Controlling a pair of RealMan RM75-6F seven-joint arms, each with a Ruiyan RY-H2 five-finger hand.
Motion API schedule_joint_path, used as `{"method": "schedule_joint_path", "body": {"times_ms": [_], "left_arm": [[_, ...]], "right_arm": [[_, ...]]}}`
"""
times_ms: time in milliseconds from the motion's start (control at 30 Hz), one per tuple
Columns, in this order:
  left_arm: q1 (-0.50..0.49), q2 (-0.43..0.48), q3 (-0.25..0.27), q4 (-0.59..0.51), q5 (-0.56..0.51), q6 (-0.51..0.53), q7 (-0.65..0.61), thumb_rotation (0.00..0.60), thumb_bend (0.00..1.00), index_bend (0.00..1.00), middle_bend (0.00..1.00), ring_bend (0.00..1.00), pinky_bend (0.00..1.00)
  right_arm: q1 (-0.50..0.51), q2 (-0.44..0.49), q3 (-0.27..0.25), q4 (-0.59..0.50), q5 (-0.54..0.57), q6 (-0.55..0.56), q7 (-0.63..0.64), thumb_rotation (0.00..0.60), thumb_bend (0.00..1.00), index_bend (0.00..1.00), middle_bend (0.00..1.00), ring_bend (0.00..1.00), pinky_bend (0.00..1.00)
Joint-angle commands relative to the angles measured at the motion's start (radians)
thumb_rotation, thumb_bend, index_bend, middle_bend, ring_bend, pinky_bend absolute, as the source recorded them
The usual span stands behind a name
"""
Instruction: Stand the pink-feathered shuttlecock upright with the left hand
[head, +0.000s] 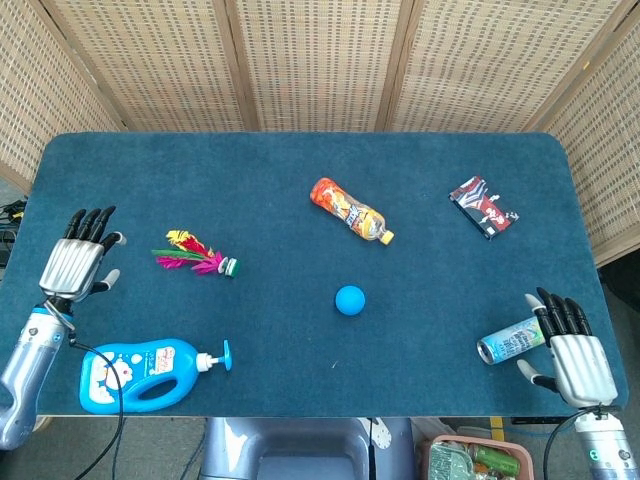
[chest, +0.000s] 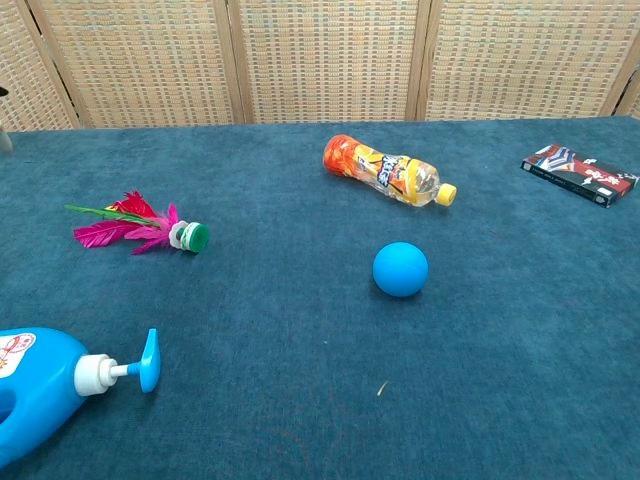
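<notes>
Stretching across the view is the blue table (head: 300, 170). My left hand (head: 78, 265) hovers over its left edge, fingers spread wide, holding nothing. My right hand (head: 575, 350) sits likewise spread at the near right corner. The pink-feathered shuttlecock (head: 196, 256) lies on its side, near my left hand but apart from it.

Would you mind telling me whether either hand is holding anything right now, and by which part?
Nothing is held. The left hand is open beside the shuttlecock, and the right hand is open next to the can.
</notes>
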Motion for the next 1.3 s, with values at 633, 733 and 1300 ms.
{"method": "schedule_joint_path", "body": {"times_ms": [633,733,1300], "left_arm": [[-0.131,-0.204,0.023,0.275,-0.065,-0.144,-0.011,0.600,0.32,0.42,0.00,0.00,0.00],[-0.142,-0.222,0.025,0.303,-0.064,-0.152,-0.017,0.600,0.32,0.42,0.00,0.00,0.00],[-0.190,-0.316,0.024,0.416,-0.072,-0.170,-0.034,0.600,0.34,0.49,0.00,0.00,0.00]], "right_arm": [[0.014,-0.004,0.014,0.037,0.049,-0.041,0.044,0.600,0.19,0.00,0.00,0.00,0.02],[0.015,-0.004,0.014,0.039,0.055,-0.047,0.047,0.600,0.18,0.00,0.00,0.00,0.02],[0.015,0.002,0.019,0.051,0.069,-0.053,0.081,0.600,0.18,0.00,0.00,0.00,0.02]]}}
